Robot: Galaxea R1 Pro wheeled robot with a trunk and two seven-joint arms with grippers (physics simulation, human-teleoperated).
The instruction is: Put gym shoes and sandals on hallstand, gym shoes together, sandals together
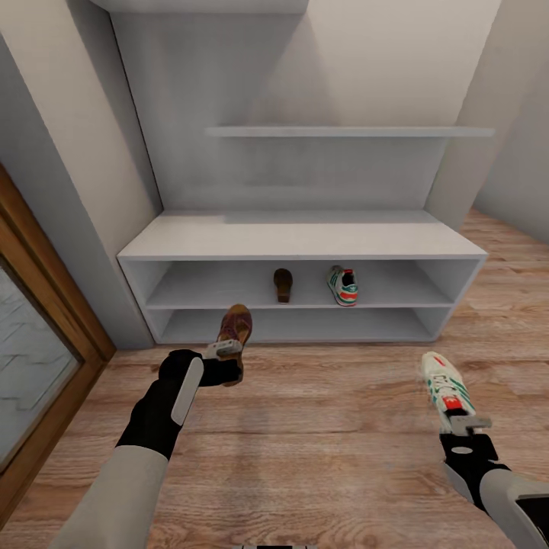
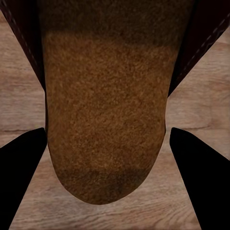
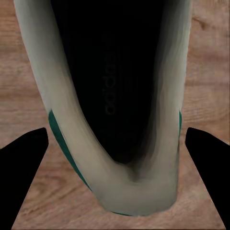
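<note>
One dark brown sandal [image 1: 283, 285] and one gym shoe [image 1: 343, 286] lie a little apart on the upper open shelf of the pale hallstand [image 1: 305, 236]. My left gripper [image 1: 223, 352] is shut on the second sandal [image 1: 235, 326], holding it above the corridor floor [image 1: 320, 427] just in front of the rack. Its brown footbed [image 2: 108, 96] sits between the dark fingers [image 2: 21, 177]. My right gripper [image 1: 463, 419] is shut on the heel of the second gym shoe [image 1: 442, 381], held over the floor at the right. The shoe's dark opening [image 3: 112, 76] faces the right wrist camera.
A wood-framed glass door [image 1: 30, 358] stands close on the left, beside a grey wall [image 1: 76, 175]. A floating shelf [image 1: 347, 131] hangs above the rack's top. Another wall [image 1: 488, 99] closes in at the right of the rack. Open plank floor lies between me and the rack.
</note>
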